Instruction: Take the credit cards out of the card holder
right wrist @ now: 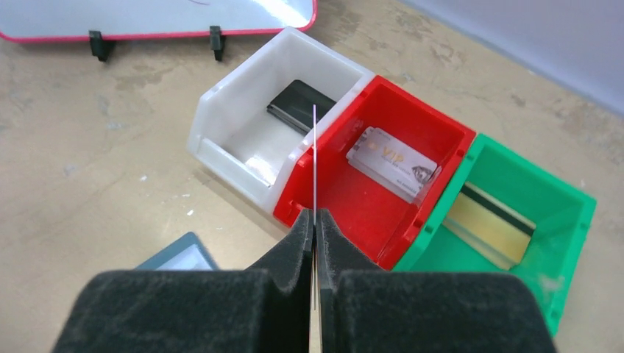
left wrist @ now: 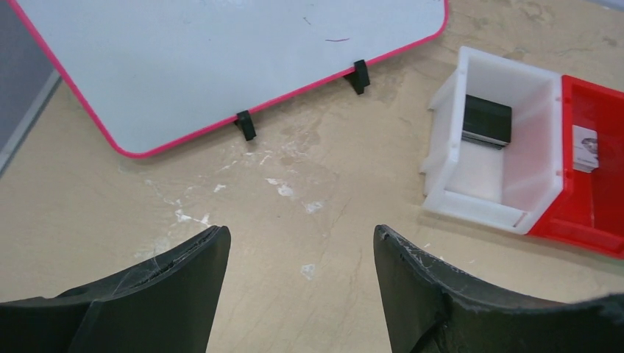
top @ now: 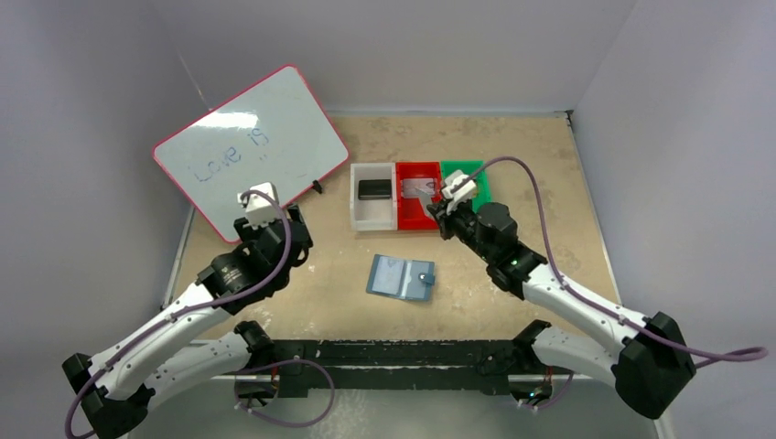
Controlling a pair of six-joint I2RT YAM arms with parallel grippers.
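The slate-blue card holder [top: 401, 277] lies open on the table between the arms; one corner of it shows in the right wrist view [right wrist: 180, 254]. My right gripper [right wrist: 314, 217] is shut on a thin card [right wrist: 314, 154] seen edge-on, held upright over the near rim of the red bin. A black card [right wrist: 298, 105] lies in the white bin [right wrist: 221, 125], a silvery-grey card [right wrist: 392, 163] in the red bin [right wrist: 441, 132], and a gold card [right wrist: 489, 228] in the green bin [right wrist: 566, 198]. My left gripper [left wrist: 302, 235] is open and empty above bare table, left of the bins [top: 265, 219].
A pink-framed whiteboard [top: 252, 146] stands tilted on small black feet at the back left, close to my left gripper. The three bins stand side by side behind the holder. Walls close in the table at the back and right.
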